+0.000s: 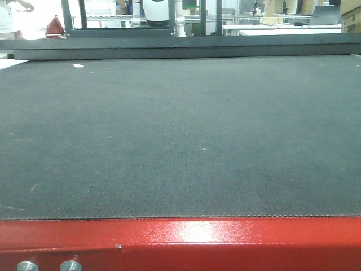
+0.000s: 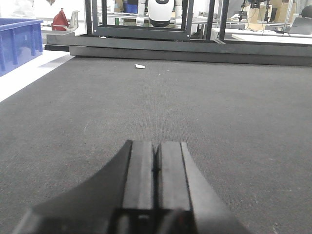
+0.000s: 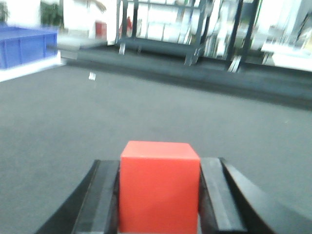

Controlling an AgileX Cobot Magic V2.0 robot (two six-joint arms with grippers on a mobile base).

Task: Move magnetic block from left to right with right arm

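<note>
The front view sits low at the near rim of the mat [image 1: 180, 141], just behind the red edge [image 1: 180, 237]. It looks level across the mat to the frame [image 1: 169, 48] at its far side. The left wrist view rides just above the mat, behind the left gripper [image 2: 156, 158], whose closed jaws fill its lower middle, and faces that same far side. The right wrist view is blurred and also low over the mat. It looks from behind the right gripper [image 3: 159, 163], with the clamped block [image 3: 159, 195] very near the lens, and faces the far side at a slant. All three share the mat, the frame and the scrap [image 1: 78, 66] at the mat's far left. Both wrist views share the bin [image 2: 17, 41] beyond the mat's left rim.
</note>
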